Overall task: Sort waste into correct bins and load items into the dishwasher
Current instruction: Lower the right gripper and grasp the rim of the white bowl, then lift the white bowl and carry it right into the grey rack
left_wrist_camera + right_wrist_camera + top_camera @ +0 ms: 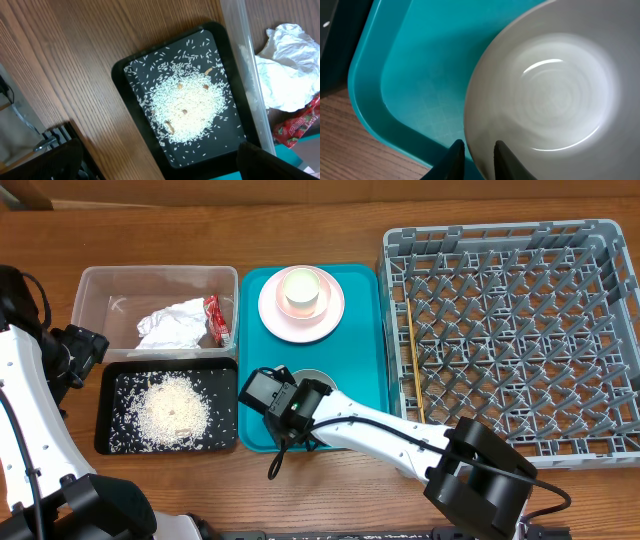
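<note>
the right tool (476, 157) is closing on the rim of a white bowl (555, 95) lying in the teal tray (420, 85). the left tool (160, 162) hangs spread wide over the black tray (123, 75) of rice (187, 107).

The counter (330, 500) is reddish-brown wood, its fine grain running from the left edge to the right edge, and it fills the overhead view on every side. A paler wooden strip (30, 192) lies along the far edge at the far left corner. The light is soft and even, leaving only faint, short shadows on the wood. In the left wrist view a pale grey surface (15, 125) shows beyond the counter's edge. It is possibly the floor, though too blurred to be sure.
</note>
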Controlling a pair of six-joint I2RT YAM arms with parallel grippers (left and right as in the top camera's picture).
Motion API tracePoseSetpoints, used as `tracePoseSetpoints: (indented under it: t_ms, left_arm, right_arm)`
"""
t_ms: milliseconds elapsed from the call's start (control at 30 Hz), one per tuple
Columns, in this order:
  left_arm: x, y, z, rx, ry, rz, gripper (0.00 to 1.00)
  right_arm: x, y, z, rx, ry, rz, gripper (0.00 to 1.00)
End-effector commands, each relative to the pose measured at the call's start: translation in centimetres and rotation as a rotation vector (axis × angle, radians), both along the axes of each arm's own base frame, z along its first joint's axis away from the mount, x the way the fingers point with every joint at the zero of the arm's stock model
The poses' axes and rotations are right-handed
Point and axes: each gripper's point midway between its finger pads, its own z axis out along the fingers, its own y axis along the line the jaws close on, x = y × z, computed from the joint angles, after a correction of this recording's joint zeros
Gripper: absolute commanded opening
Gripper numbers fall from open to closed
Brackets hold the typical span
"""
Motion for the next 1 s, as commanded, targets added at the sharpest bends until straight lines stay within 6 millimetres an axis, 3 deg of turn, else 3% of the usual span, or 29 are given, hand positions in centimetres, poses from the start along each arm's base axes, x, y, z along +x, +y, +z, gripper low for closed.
tracePoseSetpoints:
  t_ms: [0, 367, 833, 967]
  left_arm:
    - [0.2, 0.1, 1.0, 0.014, -0.034, 0.009, 1.0]
    - [0.2, 0.1, 1.0, 0.014, -0.034, 0.009, 1.0]
    - [0.4, -0.1, 1.0, 0.014, -0.034, 0.002, 1.0]
    - [0.4, -0.1, 1.0, 0.014, -0.034, 0.002, 1.0]
  right_arm:
    - [-0.1, -0.8, -0.9, -0.03, -0.001, -0.001, 0.22]
    - [-0.2, -1.0, -1.0, -0.034, 0.002, -0.002, 0.22]
    - [-0.4, -1.2, -1.0, -0.046, 0.01, -0.002, 0.05]
    - [-1.1, -1.4, 0.3, -0.055, 0.06, -0.012, 0.04]
